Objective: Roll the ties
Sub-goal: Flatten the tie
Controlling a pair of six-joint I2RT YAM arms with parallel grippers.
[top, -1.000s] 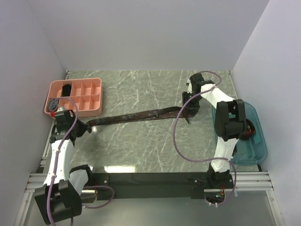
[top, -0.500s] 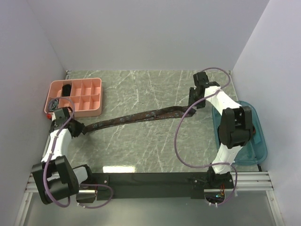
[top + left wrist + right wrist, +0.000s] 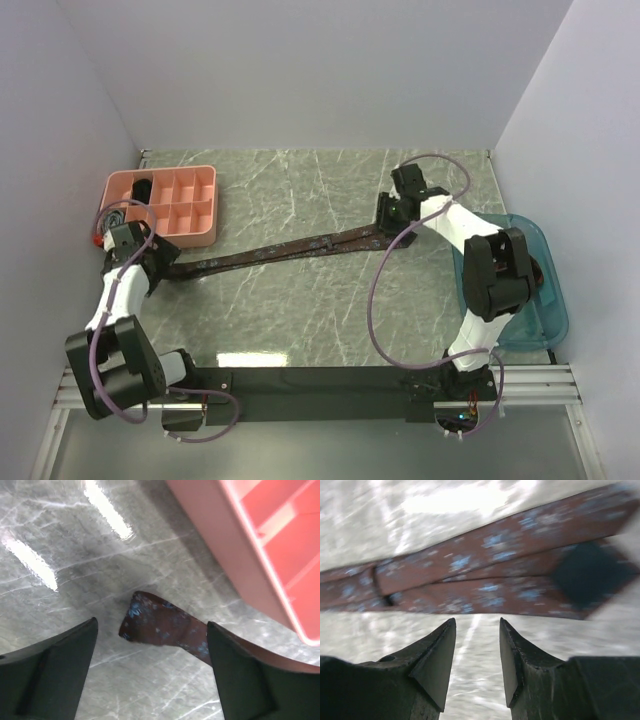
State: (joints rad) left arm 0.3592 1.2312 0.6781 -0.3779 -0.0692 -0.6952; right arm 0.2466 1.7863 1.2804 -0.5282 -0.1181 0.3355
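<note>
The left gripper [image 3: 151, 630] is spread wide, and the narrow end of the maroon patterned necktie [image 3: 280, 250] lies loose on the marble table [image 3: 60, 605] between its fingers. The right gripper [image 3: 477, 630] is parted and empty, with the tie's wide end just beyond its fingertips.

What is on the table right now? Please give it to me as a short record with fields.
Tie: one, unrolled, stretched flat across the table
Left gripper: open, straddling the tie's left end, not gripping
Right gripper: open, nothing between its jaws, tips just short of the tie's right end
Pink tray: far left, divided, dark items in two compartments
Blue bin: right edge, partly hidden by the right arm
</note>
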